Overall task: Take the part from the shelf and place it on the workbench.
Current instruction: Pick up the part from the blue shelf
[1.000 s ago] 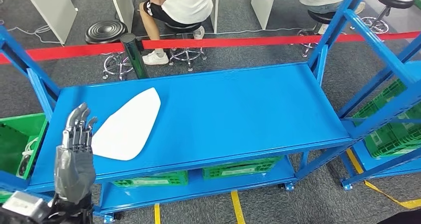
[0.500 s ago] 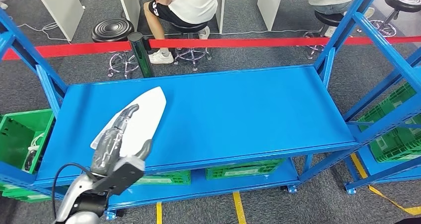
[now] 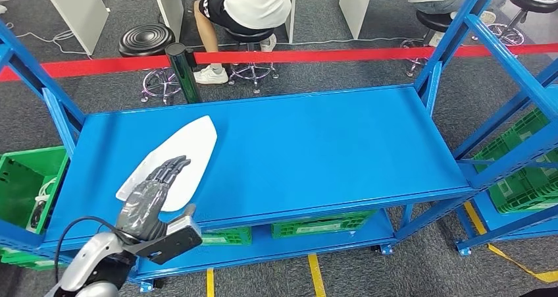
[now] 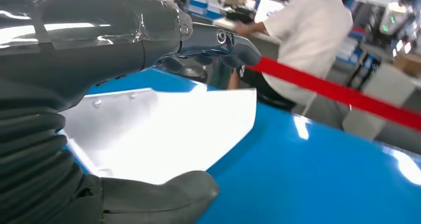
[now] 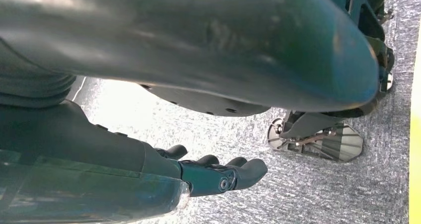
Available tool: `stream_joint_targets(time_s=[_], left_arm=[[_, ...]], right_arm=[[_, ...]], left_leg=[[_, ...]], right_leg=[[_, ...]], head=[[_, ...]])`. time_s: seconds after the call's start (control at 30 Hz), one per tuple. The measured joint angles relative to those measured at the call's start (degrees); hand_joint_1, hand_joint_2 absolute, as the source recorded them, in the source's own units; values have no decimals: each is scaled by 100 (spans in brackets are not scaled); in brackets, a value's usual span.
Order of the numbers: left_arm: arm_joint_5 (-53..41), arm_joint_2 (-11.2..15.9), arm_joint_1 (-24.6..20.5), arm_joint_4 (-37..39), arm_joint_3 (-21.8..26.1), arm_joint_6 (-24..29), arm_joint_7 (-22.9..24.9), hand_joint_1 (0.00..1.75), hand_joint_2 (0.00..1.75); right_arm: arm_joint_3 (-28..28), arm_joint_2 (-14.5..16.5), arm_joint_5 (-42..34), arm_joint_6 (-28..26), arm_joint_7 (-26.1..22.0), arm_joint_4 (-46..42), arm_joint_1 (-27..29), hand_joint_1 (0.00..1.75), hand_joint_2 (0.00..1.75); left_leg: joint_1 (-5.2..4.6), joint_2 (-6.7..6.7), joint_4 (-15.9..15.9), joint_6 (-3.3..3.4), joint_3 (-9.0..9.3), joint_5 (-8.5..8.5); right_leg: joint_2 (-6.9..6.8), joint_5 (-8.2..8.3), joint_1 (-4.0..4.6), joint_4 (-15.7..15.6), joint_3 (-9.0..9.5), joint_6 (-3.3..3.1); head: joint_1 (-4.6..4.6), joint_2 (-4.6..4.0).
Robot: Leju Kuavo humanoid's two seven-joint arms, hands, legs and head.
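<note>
So the left hand (image 3: 152,195) hovers open over the white part (image 3: 181,153) at the shelf's (image 3: 316,145) 8 o'clock, probably lining up a grab.

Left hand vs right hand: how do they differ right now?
The left hand is raised over the blue shelf, its fingers stretched above the white part; the right hand hangs low over grey carpet. The left hand's thumb sits spread below the part's edge; the right hand's fingers are loosely curled. Both hold nothing.
</note>
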Motion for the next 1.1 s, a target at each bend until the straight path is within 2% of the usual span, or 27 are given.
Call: stream_joint_targets(time_s=[0.13,0.3,0.5,0.7,0.97,1.03,1.1], left_arm=[[115,163,-26,-93,-43,-471,155,0,175],[827,217,-121,-95,-196,-1558,452,0,175],[1012,212,-228,-15,-415,-1924,881,0,175],[790,152,-319,135,-536,-1509,1218,0,175],[475,89,-371,272,-614,-1331,1397,0,175],[214,60,-375,308,-612,-1104,1475,0,175],[-49,0,-361,344,-584,-564,1381,0,175]], right_arm=[[24,-2,-11,12,0,0,0,0,0],[49,-5,-23,43,0,0,-2,0,0],[60,-8,-60,53,5,0,-2,0,0],[58,-13,-160,33,13,0,-4,0,0],[56,-22,-199,13,31,0,-4,0,0],[55,-22,-239,-14,47,0,-3,0,0],[54,-22,-269,-46,50,0,-4,0,0]], left_leg=[[-1,5,-1,0,3,0],[-5,2,0,0,6,0],[-6,-17,0,0,7,0],[-3,-43,0,0,7,0],[-3,-51,0,0,7,0],[-3,-52,0,0,7,1],[-3,-52,0,0,7,1]], right_leg=[[0,0,0,0,-7,0],[0,1,-1,0,-10,0],[0,2,-2,-1,-10,-1],[-2,1,-3,-1,-8,-1],[-3,1,-3,-1,-6,-1],[-3,1,-3,-1,-6,-1],[-3,1,-3,-1,-4,-1]], head=[[1,1],[1,1],[1,0],[-4,2],[-5,1],[-6,2],[-6,2]])
